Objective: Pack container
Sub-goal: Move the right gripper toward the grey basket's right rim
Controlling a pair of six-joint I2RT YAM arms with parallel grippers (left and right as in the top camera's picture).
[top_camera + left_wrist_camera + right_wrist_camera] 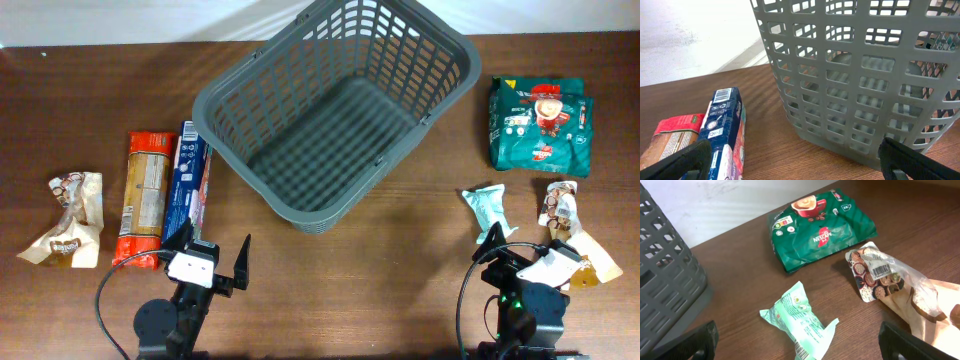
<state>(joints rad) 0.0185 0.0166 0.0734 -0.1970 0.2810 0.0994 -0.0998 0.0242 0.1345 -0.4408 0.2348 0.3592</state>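
Note:
The large dark gray lattice basket point(335, 110) stands empty at the table's middle back; its slotted wall fills the left wrist view point(860, 75) and its corner shows in the right wrist view point(665, 270). My left gripper point(210, 262) is open and empty near the front edge, with a blue pack point(722, 130) by its left finger. My right gripper point(522, 255) is open and empty, with a light green snack pack point(802, 322) lying ahead of its fingers on the table.
Left of the basket lie the blue pack point(187, 185), a red-orange pack point(143, 195) and a beige snack bag point(70, 220). On the right lie a green Nescafe bag point(540, 122), the light green pack point(487, 207) and clear and tan snack bags point(572, 235).

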